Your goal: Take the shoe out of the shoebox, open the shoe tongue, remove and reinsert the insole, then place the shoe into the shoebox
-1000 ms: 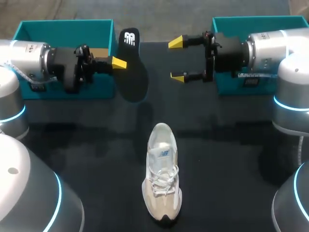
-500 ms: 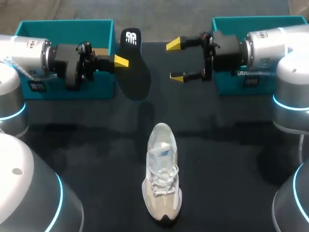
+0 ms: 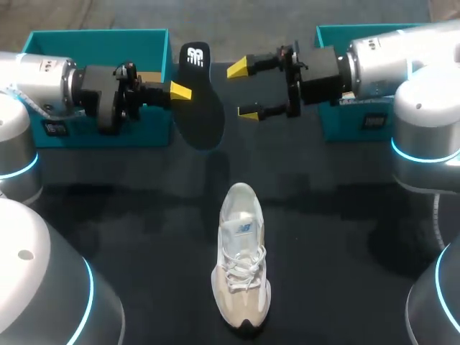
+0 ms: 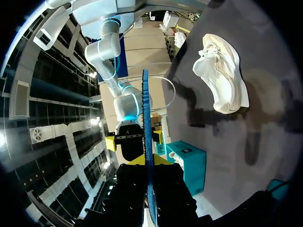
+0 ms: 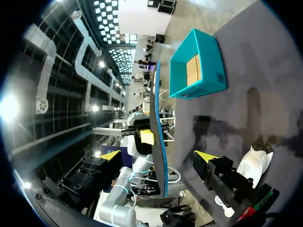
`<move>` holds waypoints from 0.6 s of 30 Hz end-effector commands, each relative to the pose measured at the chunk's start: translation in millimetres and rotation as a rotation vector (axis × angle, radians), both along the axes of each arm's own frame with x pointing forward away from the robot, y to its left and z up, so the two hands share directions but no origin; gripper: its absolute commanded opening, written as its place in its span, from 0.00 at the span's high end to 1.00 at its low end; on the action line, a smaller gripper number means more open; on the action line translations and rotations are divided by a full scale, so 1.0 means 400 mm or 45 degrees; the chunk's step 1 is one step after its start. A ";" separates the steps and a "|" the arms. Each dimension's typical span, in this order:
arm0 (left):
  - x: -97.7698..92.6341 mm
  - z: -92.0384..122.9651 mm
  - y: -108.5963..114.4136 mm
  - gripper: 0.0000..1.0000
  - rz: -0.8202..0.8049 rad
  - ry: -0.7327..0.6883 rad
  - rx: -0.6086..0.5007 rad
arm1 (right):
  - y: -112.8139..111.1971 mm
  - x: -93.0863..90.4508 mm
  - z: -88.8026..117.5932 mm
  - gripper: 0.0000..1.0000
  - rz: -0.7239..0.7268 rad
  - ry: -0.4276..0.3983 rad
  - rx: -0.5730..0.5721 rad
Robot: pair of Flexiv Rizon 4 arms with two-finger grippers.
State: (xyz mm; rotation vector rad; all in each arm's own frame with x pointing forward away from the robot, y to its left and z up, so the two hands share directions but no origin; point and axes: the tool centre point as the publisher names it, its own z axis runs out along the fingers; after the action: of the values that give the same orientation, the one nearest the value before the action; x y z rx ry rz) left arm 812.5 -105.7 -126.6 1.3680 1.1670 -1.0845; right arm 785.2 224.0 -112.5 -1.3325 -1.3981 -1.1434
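Note:
A black insole [image 3: 195, 108] with a white logo hangs in the air above the table's far side, and my left gripper [image 3: 180, 91] is shut on its edge. In the left wrist view the insole [image 4: 146, 123] shows edge-on, rising from that gripper [image 4: 147, 163]. My right gripper [image 3: 243, 90] stands open just right of the insole, not touching it. From the right wrist the insole [image 5: 159, 142] lies ahead, in line with the gap of that gripper [image 5: 158, 156]. The cream shoe [image 3: 242, 266] rests upright on the table near the front middle, away from both grippers.
One teal box [image 3: 93, 47] stands at the back left behind my left arm. A second teal box [image 3: 359, 36] stands at the back right under my right arm. The dark tabletop [image 3: 323, 237] stretches around the shoe.
My right gripper has moved left, closing most of the gap to the insole, its fingers still wide. The left gripper with the insole shifted slightly up and then held still.

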 end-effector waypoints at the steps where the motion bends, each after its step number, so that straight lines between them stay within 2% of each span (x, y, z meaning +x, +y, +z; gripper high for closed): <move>1: -0.001 0.001 0.000 1.00 0.000 -0.001 0.003 | 0.029 0.005 -0.020 0.00 0.007 0.007 0.017; 11: -0.001 0.001 0.000 1.00 0.000 -0.001 0.003 | 0.029 0.005 -0.020 0.00 0.007 0.007 0.017; 18: -0.001 0.001 0.000 1.00 0.000 -0.001 0.003 | 0.074 -0.004 -0.005 0.00 0.020 -0.036 0.002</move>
State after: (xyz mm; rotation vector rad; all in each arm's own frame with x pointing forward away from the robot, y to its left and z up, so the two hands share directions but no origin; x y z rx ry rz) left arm 812.4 -105.7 -126.6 1.3681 1.1670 -1.0845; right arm 783.0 243.0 -113.9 -1.2984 -1.4228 -1.1582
